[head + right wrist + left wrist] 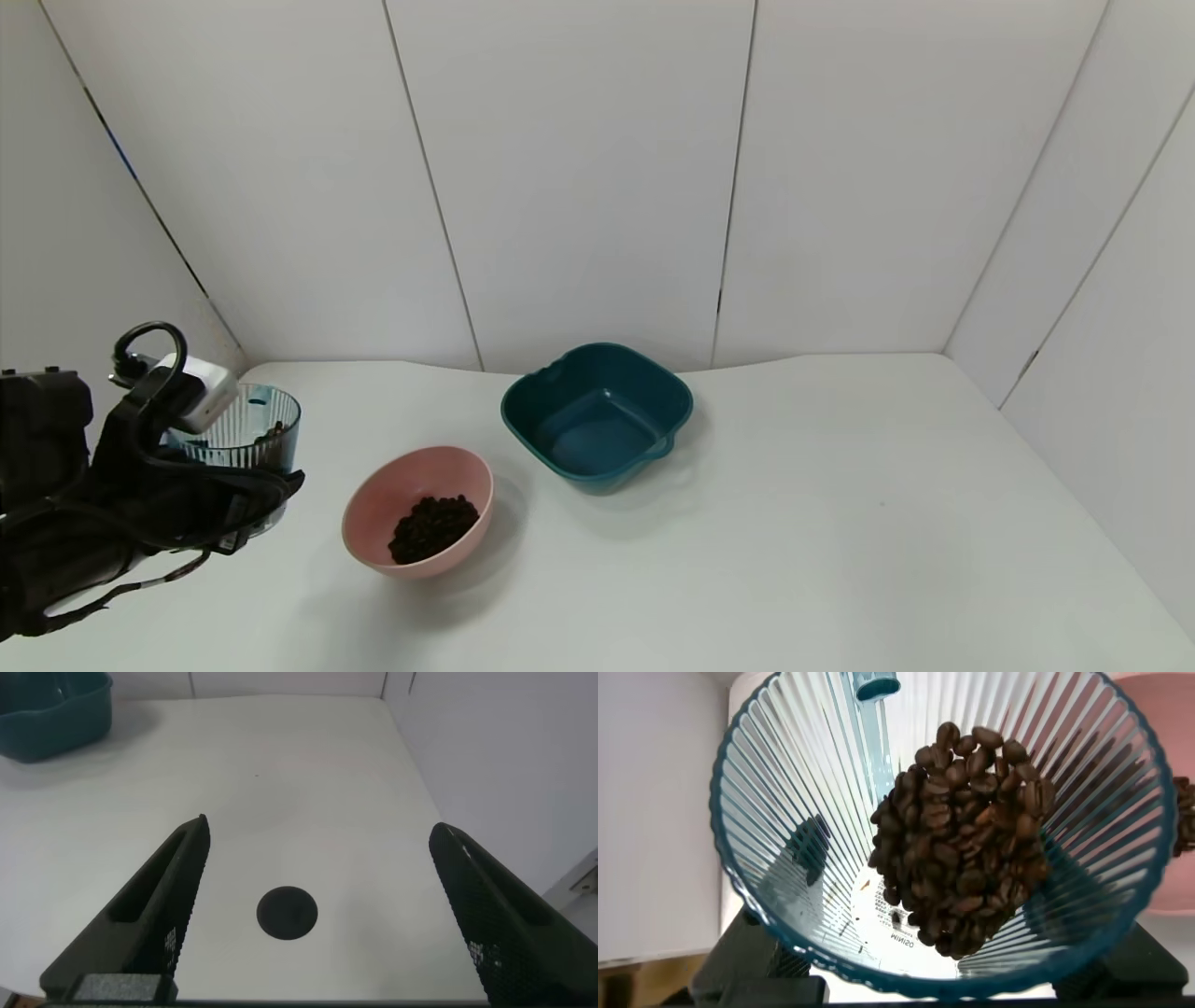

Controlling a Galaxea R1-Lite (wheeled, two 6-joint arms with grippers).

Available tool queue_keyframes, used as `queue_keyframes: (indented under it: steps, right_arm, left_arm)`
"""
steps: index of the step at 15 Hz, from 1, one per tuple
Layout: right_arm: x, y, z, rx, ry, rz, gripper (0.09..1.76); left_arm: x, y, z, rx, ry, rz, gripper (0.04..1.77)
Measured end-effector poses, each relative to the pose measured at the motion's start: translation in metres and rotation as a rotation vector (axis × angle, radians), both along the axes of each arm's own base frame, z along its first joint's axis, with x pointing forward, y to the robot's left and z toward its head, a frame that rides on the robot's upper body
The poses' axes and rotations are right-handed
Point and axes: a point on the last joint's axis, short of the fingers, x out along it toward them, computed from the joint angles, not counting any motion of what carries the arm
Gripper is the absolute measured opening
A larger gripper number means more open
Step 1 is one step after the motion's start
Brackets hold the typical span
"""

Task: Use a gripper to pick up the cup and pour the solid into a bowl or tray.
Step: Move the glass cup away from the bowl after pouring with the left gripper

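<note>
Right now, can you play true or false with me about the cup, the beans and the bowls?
1. The left gripper holds the cup. True.
2. The cup is empty. False: coffee beans are still inside it.
3. The pink bowl has beans in it. True.
4. The teal basin is full of beans. False: it holds none.
5. The right gripper is shut on a spoon. False: its jaws are open over the bare table, holding nothing.
</note>
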Motion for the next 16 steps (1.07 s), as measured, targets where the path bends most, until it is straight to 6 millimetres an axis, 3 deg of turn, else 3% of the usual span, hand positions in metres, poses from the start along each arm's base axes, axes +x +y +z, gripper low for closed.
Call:
queue_keyframes:
  steps: [5, 10, 16]
  right_arm:
    - [0.0, 0.0, 0.0, 0.0, 0.0, 0.0, 1.71]
    - [0.0, 0.0, 0.0, 0.0, 0.0, 0.0, 1.71]
    - [0.0, 0.0, 0.0, 0.0, 0.0, 0.0, 1.71]
  left_arm:
    - [-0.005, 0.029, 0.003, -0.107, -0.106, 0.061, 1.31]
    - [-0.01, 0.055, -0.008, -0.211, -0.193, 0.074, 1.31]
    - [0.004, 0.081, -0.024, -0.312, -0.291, 0.141, 1.31]
